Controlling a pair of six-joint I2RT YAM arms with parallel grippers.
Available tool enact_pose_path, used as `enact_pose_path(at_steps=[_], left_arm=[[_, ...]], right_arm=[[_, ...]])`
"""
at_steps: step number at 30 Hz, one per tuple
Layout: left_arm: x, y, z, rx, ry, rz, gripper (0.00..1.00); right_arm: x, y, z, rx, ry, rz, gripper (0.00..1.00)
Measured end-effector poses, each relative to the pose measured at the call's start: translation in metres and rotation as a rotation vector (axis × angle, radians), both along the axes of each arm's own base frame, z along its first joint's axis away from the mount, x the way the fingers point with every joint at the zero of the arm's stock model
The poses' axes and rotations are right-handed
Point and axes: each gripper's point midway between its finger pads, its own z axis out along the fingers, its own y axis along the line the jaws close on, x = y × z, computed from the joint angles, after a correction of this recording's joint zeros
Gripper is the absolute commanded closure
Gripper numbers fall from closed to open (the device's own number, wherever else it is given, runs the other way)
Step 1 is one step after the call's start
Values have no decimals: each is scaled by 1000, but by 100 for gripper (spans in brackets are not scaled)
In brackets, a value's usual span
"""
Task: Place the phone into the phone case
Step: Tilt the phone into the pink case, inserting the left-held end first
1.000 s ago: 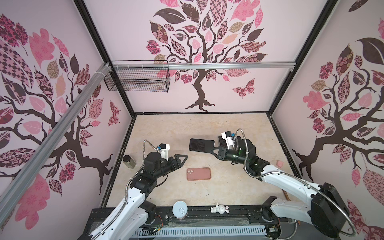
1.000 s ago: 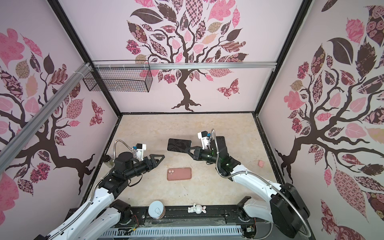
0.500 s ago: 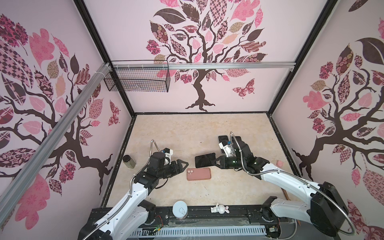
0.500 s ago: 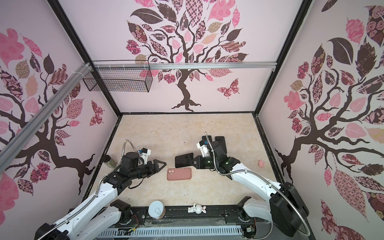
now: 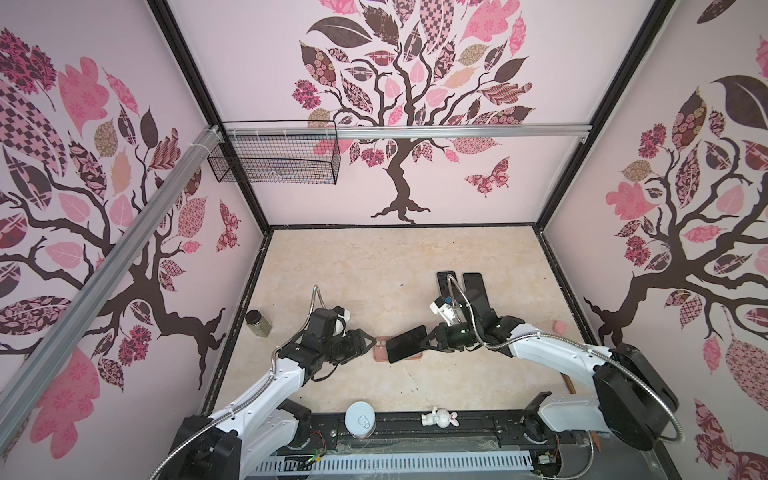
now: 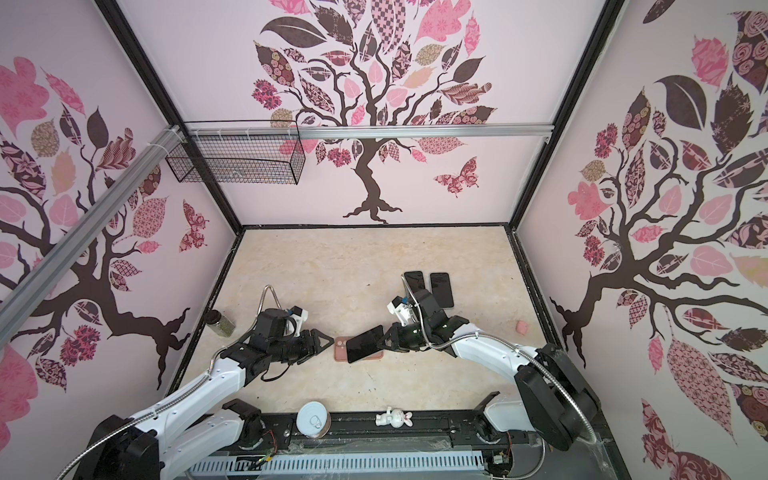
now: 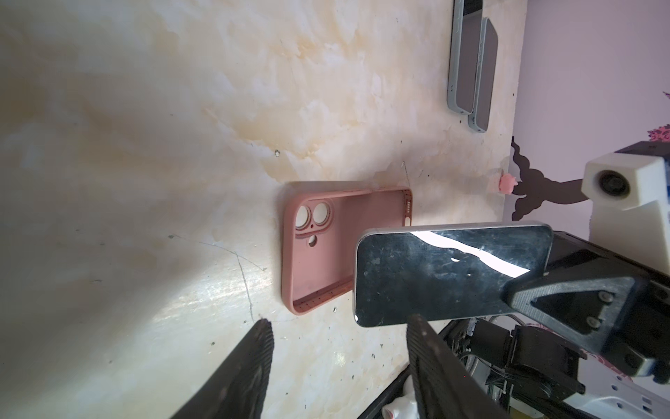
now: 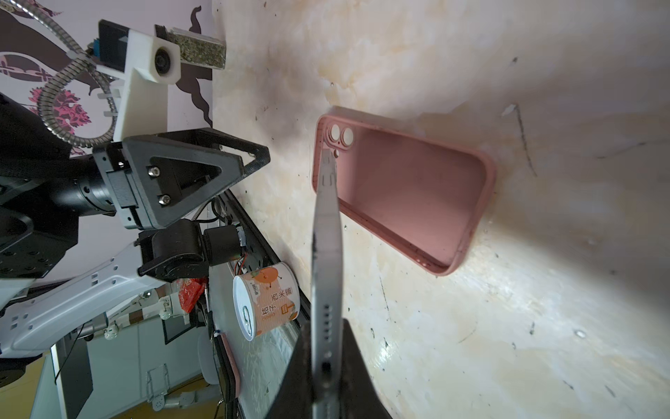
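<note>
Two end effectors meet over the front middle of the table [image 5: 365, 257].

1. Right gripper [image 5: 427, 338]: jaws clamped on one short end of the phone [image 5: 405, 344]. In the right wrist view the pads [image 8: 357, 370] press on both faces of the phone [image 8: 326, 235].
2. Phone: held screen up and clear of the table, at a slant. Its free end lies over the case [image 5: 380, 352]. In both top views it hides most of the case. Whether the two touch cannot be told.
3. Left gripper [image 5: 371, 342]: jaws stand apart, about half spread, and hold nothing. In the left wrist view both fingers [image 7: 250, 366] show with bare table between them. The tips are near the camera-hole end of the case and do not touch it.
4. Case: pink, flat on the table, open side up, nothing seated in it. It lies between the two grippers.

Surroundings:
- Two spare phones [image 5: 473, 286] lie side by side behind the right arm, well apart from the case.
- One jar [image 5: 257, 323] stands at the table's left edge.
- One can [image 5: 359, 419] and one white figurine [image 5: 438, 417] sit on the front rail.
- One small pink lump [image 5: 560, 327] lies at the right edge.

Nothing lies between the phone and the case opening.
</note>
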Motion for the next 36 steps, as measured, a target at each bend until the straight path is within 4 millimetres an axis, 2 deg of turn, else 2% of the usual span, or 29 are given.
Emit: enact_pose_path(at_steps=[10,21,27,36], left_arm=[[-2,-8,-20,1,42,-23,47],[1,-8,-30,32,37,-37,53],[1,-8,-37,53,35,-54,59],[2,-13,-48,69,37,-91,69]], right_arm=[[8,11,-8,37,28,-3,98],[16,17,-14,58,40,-20,98],[18,21,-24,67,67,-23,99],[18,23,-26,79,71,-13,97]])
